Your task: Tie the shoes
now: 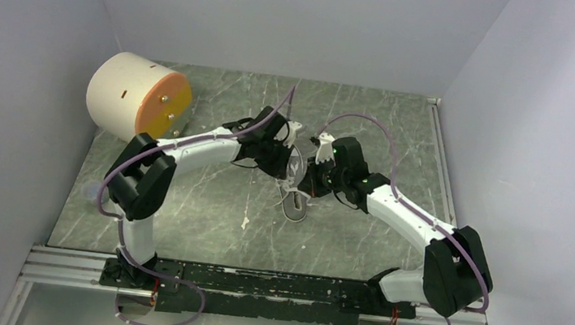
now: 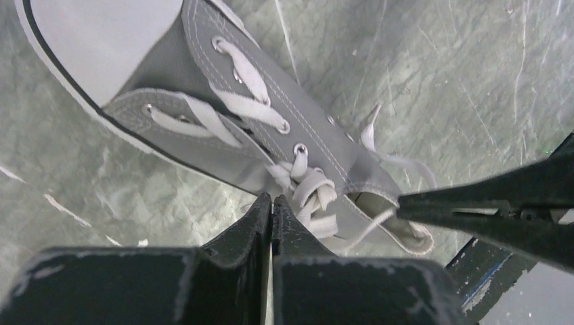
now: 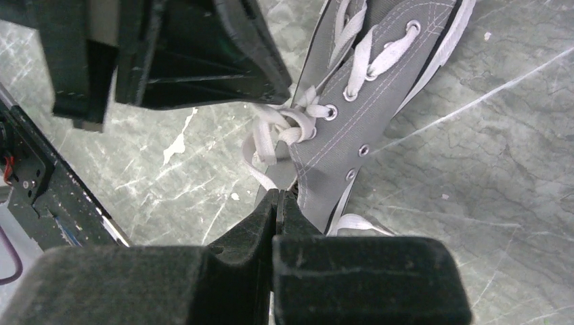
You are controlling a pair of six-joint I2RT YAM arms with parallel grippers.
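The grey sneaker (image 2: pixel 203 61) with a white toe cap lies on the marble table between both grippers, and it shows in the top view (image 1: pixel 295 208) and the right wrist view (image 3: pixel 359 115). Its white laces form a knot (image 2: pixel 313 195) near the top eyelets. My left gripper (image 2: pixel 272 198) is shut beside the knot, with a lace strand at its tips. My right gripper (image 3: pixel 277 193) is shut on a lace strand (image 3: pixel 260 169) coming from the knot. In the left wrist view its fingers (image 2: pixel 487 206) hold that strand (image 2: pixel 369 229) over the shoe's opening. Loose lace ends (image 2: pixel 379 145) lie on the table.
A cream cylinder with an orange face (image 1: pixel 138 96) stands at the back left. Grey walls enclose the table on three sides. A metal rail (image 1: pixel 254 285) with the arm bases runs along the near edge.
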